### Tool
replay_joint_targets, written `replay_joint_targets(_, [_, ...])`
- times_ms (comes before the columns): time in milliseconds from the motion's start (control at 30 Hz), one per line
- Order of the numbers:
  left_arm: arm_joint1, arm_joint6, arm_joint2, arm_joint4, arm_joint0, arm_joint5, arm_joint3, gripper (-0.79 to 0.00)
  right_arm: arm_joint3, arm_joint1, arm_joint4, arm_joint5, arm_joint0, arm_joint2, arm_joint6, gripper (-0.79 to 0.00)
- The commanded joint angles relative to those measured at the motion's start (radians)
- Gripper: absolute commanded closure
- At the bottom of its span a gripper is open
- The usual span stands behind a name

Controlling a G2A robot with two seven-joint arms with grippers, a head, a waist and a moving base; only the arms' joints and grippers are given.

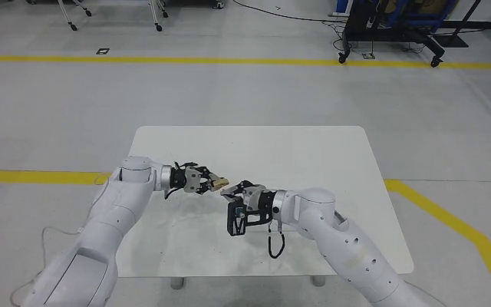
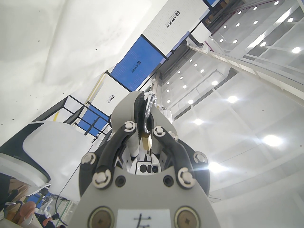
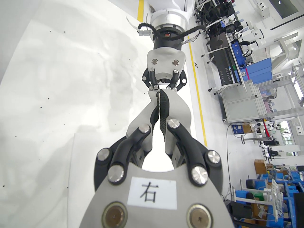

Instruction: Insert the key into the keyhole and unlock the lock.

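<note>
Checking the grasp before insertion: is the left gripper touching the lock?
Touching. The left wrist view shows the brass lock pinched between the fingers of the left gripper, with both pads against its sides.

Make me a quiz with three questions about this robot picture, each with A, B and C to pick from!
1. Where is the lock?
A. on the floor
B. in a box
C. in the left gripper

2. What colour is the table?
A. white
B. red
C. green

3. How are the right gripper's fingers?
A. spread wide apart
B. shut together
C. wrapped around a cup

Answers:
1. C, because the left wrist view shows its brass body pinched between that gripper's fingers.
2. A, because the bare top is white in the top view.
3. B, because the right wrist view shows the fingertips meeting.
</note>
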Motion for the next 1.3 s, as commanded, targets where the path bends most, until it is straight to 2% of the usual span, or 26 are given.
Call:
replay_joint_targets(0, [0.002, -0.007, 0.021, -0.004, -0.007, -0.007, 0.008, 0.0, -0.007, 0.004, -0.003, -0.004, -0.007, 0.01, -0.01, 0.0])
replay_joint_targets(733, [0.002, -0.058, 0.23, -0.145, -0.086, -0.058, 0.107, 0.0, 0.051, -0.008, 0.007, 0.036, 0.05, -0.069, 0.059, 0.0])
replay_joint_targets(1267, [0.007, -0.069, 0.317, -0.217, -0.111, -0.069, 0.127, 0.0, 0.081, -0.019, 0.019, 0.063, 0.085, -0.099, 0.126, 0.0])
